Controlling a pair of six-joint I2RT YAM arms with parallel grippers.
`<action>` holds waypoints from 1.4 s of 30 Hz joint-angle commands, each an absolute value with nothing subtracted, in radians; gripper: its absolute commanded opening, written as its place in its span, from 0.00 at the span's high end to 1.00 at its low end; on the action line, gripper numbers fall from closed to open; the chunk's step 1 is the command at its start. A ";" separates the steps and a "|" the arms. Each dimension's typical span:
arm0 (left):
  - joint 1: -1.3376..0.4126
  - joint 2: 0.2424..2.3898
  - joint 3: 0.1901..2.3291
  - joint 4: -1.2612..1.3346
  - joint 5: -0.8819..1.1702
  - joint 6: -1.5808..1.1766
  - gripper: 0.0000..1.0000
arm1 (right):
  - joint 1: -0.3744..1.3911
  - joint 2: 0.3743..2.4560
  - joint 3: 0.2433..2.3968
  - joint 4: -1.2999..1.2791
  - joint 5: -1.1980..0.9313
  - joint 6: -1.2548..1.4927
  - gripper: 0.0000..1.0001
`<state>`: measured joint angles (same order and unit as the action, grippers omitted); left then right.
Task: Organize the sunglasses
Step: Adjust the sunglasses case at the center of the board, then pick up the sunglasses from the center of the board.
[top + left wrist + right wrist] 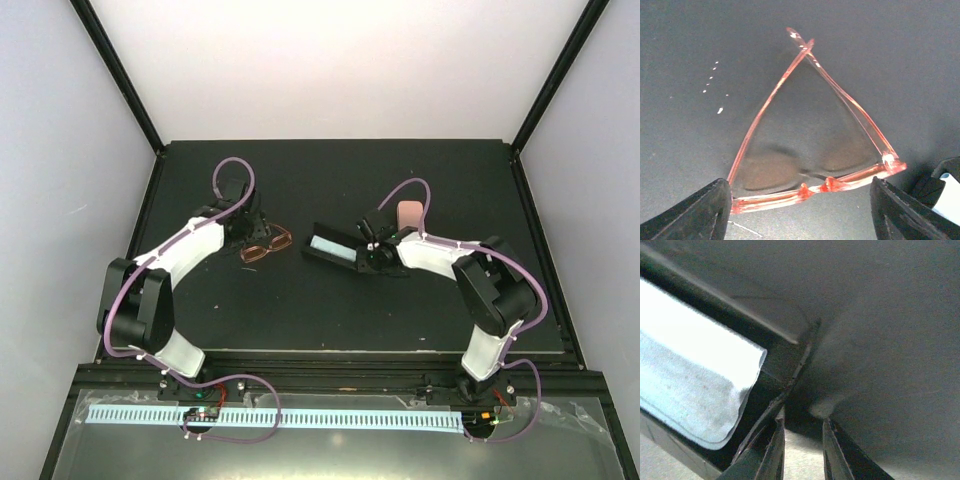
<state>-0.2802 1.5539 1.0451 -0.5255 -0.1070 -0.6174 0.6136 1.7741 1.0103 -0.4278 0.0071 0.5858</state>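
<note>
Left gripper (250,228) first, left of centre over the table (300,320): stands wide and holds nothing. From its wrist: sets its fingers (695,215) one just beside each front corner of the sunglasses (810,189), with the front bar between them. Cannot tell whether either one touches the frame.

On to the sunglasses: lie flat on the table, amber, with tinted lenses. Point the front bar toward the left fingertips and stretch the temples away behind it, crossing at their tips. Sit just left of the case (335,247), apart from it.

Then the right gripper (368,256): reaches in from the right to the case's right end. Stands narrow, with only a slim gap between the fingers (771,455). Meets a thin black edge of the case right at the fingertips; cannot tell whether pinched or only touched.

As for the case: lies open, black, with a pale blue cloth (690,385) inside.

Farthest back, just beyond the right wrist: a pink case (408,213) on the table.
</note>
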 commanded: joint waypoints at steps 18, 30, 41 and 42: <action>-0.127 1.803 1.093 -0.549 0.056 -0.514 0.69 | 0.644 1.650 0.928 -0.376 0.005 0.637 0.77; -0.134 1.730 1.136 -0.451 0.153 -0.394 0.98 | 0.641 1.403 0.924 -0.446 0.059 0.658 0.74; -0.231 1.308 0.996 0.068 0.480 -0.330 0.99 | 0.603 1.219 1.038 -0.355 -0.305 0.737 0.46; -0.233 1.290 0.986 0.122 0.522 -0.338 0.98 | 0.604 1.218 1.042 -0.308 -0.381 0.774 0.45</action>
<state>-0.2161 1.3754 1.0264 -0.1707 0.3214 -0.3546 0.6033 1.2358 1.0054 -0.4339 -0.1253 0.6861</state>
